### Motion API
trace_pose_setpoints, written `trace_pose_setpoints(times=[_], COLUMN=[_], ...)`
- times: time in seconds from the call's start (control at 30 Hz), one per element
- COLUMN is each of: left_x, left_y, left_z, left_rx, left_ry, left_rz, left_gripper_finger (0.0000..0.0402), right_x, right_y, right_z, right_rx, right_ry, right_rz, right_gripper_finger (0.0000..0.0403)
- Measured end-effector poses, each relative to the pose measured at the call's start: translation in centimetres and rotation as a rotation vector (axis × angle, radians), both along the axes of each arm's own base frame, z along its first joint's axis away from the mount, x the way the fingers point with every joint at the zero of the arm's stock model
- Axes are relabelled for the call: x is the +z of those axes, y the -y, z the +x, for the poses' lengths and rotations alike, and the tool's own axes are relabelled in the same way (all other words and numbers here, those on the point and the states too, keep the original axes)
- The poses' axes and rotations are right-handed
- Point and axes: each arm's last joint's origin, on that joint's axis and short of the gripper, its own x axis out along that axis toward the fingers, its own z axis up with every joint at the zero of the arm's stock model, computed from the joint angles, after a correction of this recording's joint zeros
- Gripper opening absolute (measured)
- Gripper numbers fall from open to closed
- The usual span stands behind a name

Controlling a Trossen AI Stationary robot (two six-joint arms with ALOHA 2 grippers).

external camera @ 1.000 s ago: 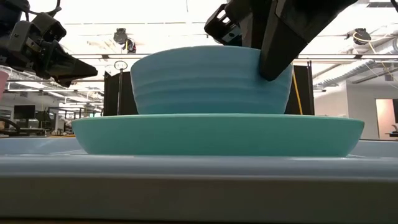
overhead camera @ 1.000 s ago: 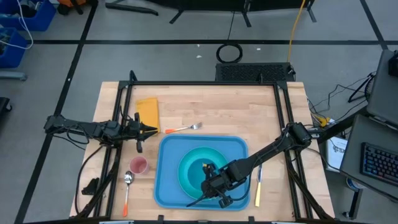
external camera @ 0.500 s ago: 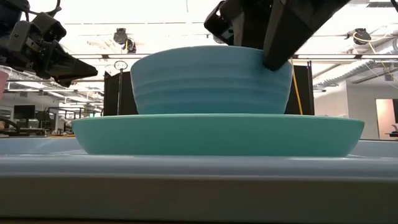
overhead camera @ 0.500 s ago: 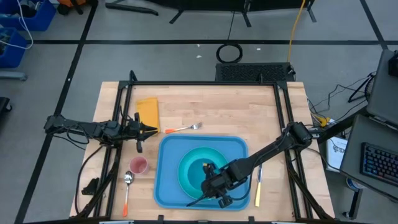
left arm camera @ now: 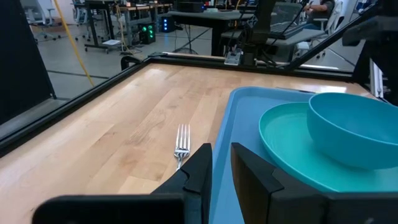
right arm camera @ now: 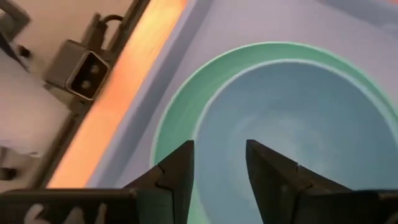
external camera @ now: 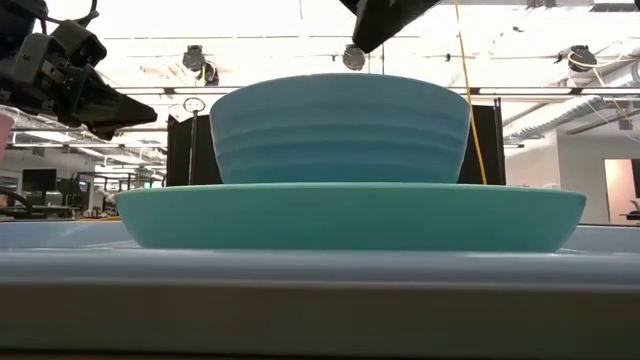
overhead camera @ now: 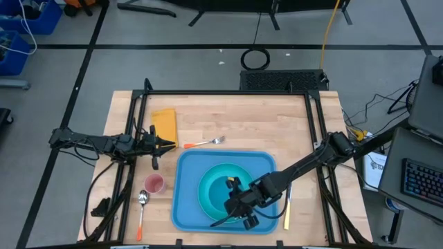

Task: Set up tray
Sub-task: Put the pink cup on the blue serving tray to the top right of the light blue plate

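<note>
The blue tray [overhead camera: 187, 207] lies on the near middle of the table. A turquoise plate [external camera: 350, 215] rests flat in it, and a blue bowl [external camera: 340, 130] stands by its base on the plate. My right gripper [right arm camera: 217, 168] hangs open just above the bowl [right arm camera: 286, 124], touching nothing; in the high view this gripper [overhead camera: 235, 202] is over the plate's near side. My left gripper [left arm camera: 221, 165] waits at the table's left, level and pointing toward the tray [left arm camera: 249, 106]. Its fingers stand a narrow gap apart with nothing between them.
A fork [overhead camera: 204, 143] lies just beyond the tray, with a yellow napkin [overhead camera: 165, 123] at the far left. A pink cup [overhead camera: 154, 183] and an orange-handled spoon [overhead camera: 141, 207] sit left of the tray. A yellow-handled knife [overhead camera: 287, 207] lies right of it.
My right gripper has let go of the bowl's rim and risen straight up, clear of the bowl. The bowl has stayed upright on the plate.
</note>
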Motion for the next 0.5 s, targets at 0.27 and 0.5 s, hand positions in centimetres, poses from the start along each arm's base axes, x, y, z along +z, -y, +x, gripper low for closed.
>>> trace_pose_setpoints(times=[0.27, 0.5], left_x=[0.0, 0.0], left_y=[0.0, 0.0], left_z=[0.0, 0.0], left_rx=[0.000, 0.000], left_ry=[-0.001, 0.000], left_rz=[0.000, 0.000], left_gripper_finger=[0.0063, 0.0063], right_x=[0.5, 1.5], right_y=[1.4, 2.3], right_z=[1.3, 2.8], right_rx=[-0.011, -0.096], right_ry=[0.126, 0.308], right_rz=[-0.120, -0.191], right_gripper_finger=[0.0137, 0.0137])
